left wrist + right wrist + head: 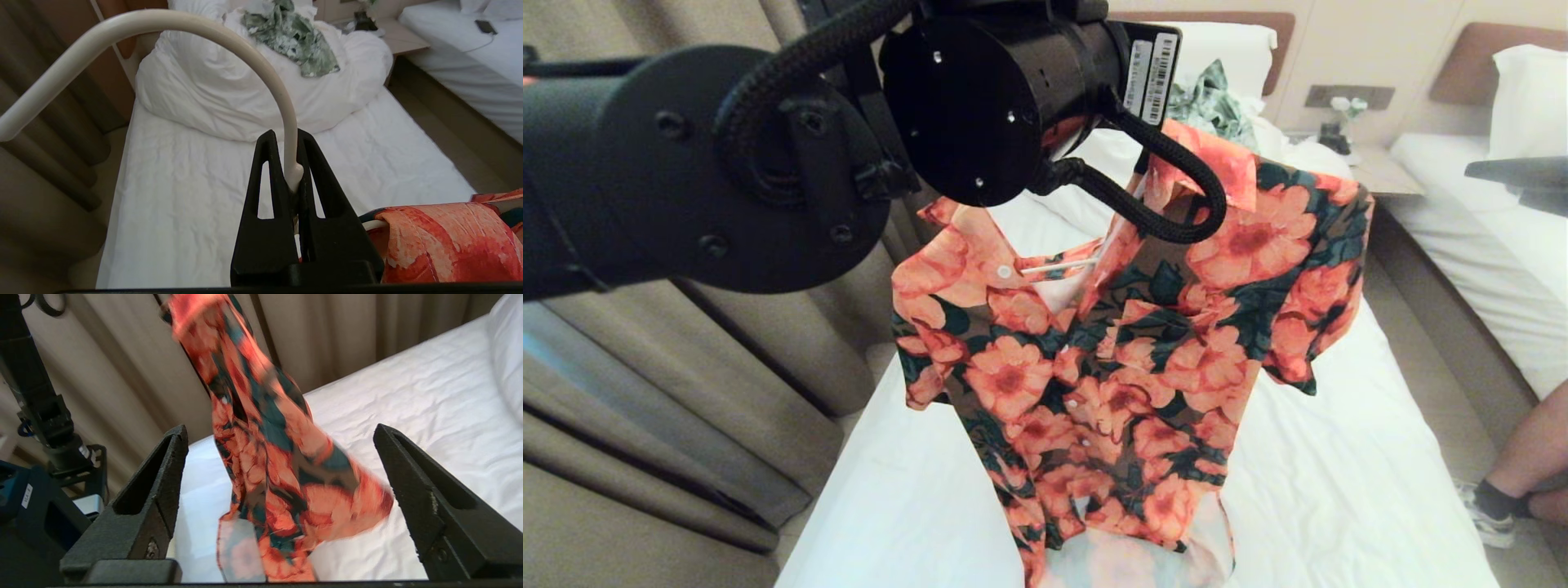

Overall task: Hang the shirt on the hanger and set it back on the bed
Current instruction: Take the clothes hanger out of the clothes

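Your left gripper (295,163) pinches the thin cream-white wire hanger (282,94) at its neck; your right gripper (282,437) gapes wide, holding nothing. One orange-flowered short-sleeved shirt (1119,359) hangs above the white-sheeted bed (1339,457), two beds visible, duvet (229,94) at 12 o'clock.

Beige curtains (727,392) are being seen hanging along one side; a second white bed (1486,245) with brown headboard (1486,49) is being flanked by a nightstand (1380,171) and brownish floor (1437,327)
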